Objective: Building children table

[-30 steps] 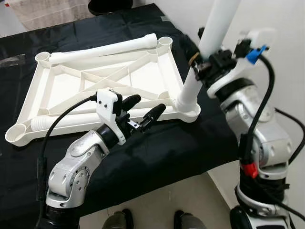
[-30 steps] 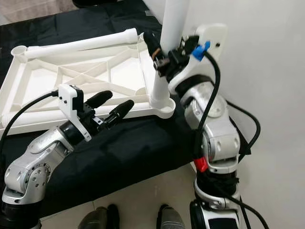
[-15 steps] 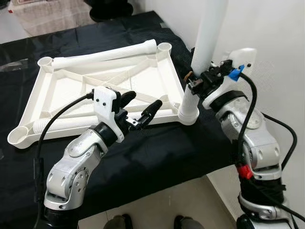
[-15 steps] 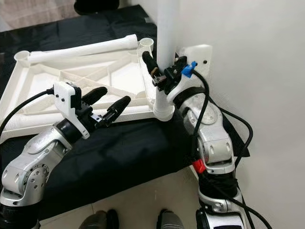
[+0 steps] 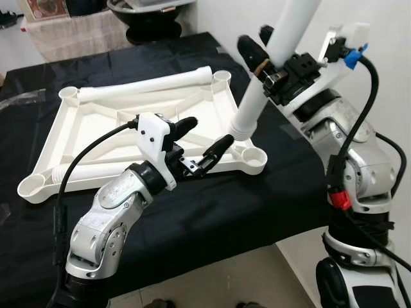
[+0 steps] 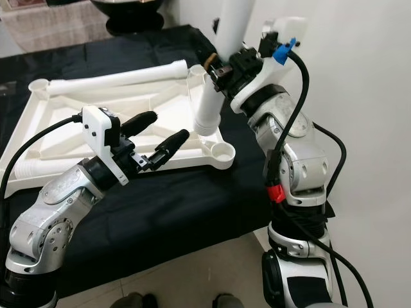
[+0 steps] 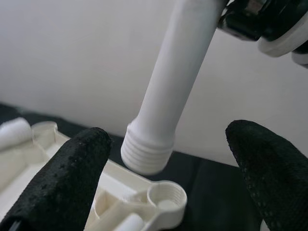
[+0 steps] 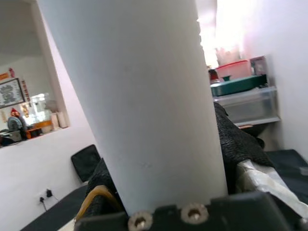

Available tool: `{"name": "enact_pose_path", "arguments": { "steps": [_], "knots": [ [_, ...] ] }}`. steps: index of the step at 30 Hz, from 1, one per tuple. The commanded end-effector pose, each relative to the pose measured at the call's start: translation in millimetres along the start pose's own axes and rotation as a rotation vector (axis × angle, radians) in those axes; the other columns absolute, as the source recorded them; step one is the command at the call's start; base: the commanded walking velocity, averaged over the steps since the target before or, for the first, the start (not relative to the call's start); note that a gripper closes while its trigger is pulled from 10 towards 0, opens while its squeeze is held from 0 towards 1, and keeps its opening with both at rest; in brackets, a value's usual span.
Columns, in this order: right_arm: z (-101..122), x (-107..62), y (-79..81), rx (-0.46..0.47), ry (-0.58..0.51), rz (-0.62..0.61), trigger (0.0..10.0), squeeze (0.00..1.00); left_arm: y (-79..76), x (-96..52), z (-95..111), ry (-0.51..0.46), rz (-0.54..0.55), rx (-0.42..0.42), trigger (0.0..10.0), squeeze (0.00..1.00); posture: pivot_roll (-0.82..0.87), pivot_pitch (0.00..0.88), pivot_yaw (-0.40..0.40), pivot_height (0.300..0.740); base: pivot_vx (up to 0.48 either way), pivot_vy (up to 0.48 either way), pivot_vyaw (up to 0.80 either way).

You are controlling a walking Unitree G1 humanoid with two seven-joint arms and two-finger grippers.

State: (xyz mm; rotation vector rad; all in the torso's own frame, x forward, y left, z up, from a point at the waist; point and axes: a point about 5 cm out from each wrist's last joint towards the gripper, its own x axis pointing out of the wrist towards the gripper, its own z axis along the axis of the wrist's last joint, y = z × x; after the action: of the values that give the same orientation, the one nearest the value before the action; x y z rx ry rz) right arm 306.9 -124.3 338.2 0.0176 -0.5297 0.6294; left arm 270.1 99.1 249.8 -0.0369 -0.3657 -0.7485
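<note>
**Table leg held above the near right corner socket**

Nearest the camera, the left gripper (image 5: 205, 138) is extended over the black cloth (image 5: 212, 212) toward the near right part of the white table frame (image 5: 96, 138). Its two black fingers (image 7: 72, 178) are spread wide apart, and nothing is held between them. The fingertips are positioned above the near rail of the frame, just short of the corner.

The table frame is laid upside down on the black cloth, with its ribbed underside facing up and a round socket at each corner. The near right socket (image 5: 255, 155) is seen open and unfilled. In the left wrist view, the same socket (image 7: 166, 197) is seen just below and beside the threaded lower end of the leg.

The white table leg (image 5: 263, 83) is gripped by the right gripper (image 5: 266, 61), whose fingers are closed around the tube at mid-length. The leg is tilted, with its upper end leaning toward the robot's right. Its threaded lower end (image 5: 241, 130) is held clear of the frame, apart from the socket and slightly inboard of it.

A second white leg (image 5: 144, 86) is laid along the far rail of the frame. Another ribbed leg end (image 5: 58, 172) is seen along the near rail, near the left corner.

Beyond the cloth, a dark basin (image 5: 151, 9) is visible.
</note>
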Motion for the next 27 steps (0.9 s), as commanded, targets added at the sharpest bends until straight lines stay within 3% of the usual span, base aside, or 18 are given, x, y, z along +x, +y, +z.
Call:
{"name": "enact_pose_path", "arguments": {
  "steps": [1, 2, 5, 12, 15, 16, 17, 18, 27],
  "knots": [
    [10, 4.9, 11.9, 0.009, -0.040, 0.079, 0.0, 0.00, 1.6, 3.0, 0, 0.006, -0.009, 0.069, 10.0, 0.00, -0.05, 0.056, -0.019, 0.740, 0.000, 0.000, 0.00],
    [10, 4.9, 11.9, 0.009, -0.040, 0.079, 0.0, 0.00, 1.6, 3.0, 0, 0.006, -0.009, 0.069, 10.0, 0.00, -0.05, 0.056, -0.019, 0.740, 0.000, 0.000, 0.00],
    [12, 7.9, 22.3, 0.028, -0.047, 0.141, 0.0, 0.00, 7.9, 14.2, 4, 0.001, 0.029, 0.184, 10.0, 0.00, -0.05, 0.049, -0.023, 0.740, 0.000, 0.000, 0.00],
    [12, 9.1, 29.8, 0.045, -0.042, 0.189, 0.0, 0.00, 12.0, 31.6, 7, -0.005, 0.066, 0.308, 10.0, 0.00, -0.06, 0.047, -0.023, 0.740, 0.000, 0.000, 0.00],
    [12, 8.7, 34.4, 0.051, -0.042, 0.205, 0.0, 0.00, 11.1, 40.6, 7, -0.018, 0.058, 0.314, 10.0, 0.00, -0.06, 0.045, -0.018, 0.740, 0.000, 0.000, 0.00],
    [12, 8.4, 35.8, 0.051, -0.042, 0.210, 0.0, 0.00, 10.6, 42.8, 7, -0.021, 0.051, 0.314, 9.1, 0.00, -0.06, 0.045, -0.017, 0.740, 0.000, 0.000, 0.00],
    [12, 8.4, 35.8, 0.051, -0.042, 0.210, 0.0, 0.00, 10.6, 42.8, 7, -0.021, 0.051, 0.314, 9.1, 0.00, -0.06, 0.045, -0.017, 0.740, 0.000, 0.000, 0.00],
    [12, 8.2, 36.8, 0.051, -0.041, 0.213, 0.0, 0.00, 10.8, 45.2, 7, -0.025, 0.050, 0.312, 0.0, 0.00, -0.06, 0.045, -0.017, 0.740, 0.000, 0.000, 0.00],
    [13, 8.1, 39.6, 0.050, -0.039, 0.224, 0.0, 0.00, 9.3, 52.3, 4, -0.035, 0.023, 0.301, 0.0, 0.00, -0.07, 0.037, -0.015, 0.740, 0.000, 0.000, 0.00]
  ]
}}
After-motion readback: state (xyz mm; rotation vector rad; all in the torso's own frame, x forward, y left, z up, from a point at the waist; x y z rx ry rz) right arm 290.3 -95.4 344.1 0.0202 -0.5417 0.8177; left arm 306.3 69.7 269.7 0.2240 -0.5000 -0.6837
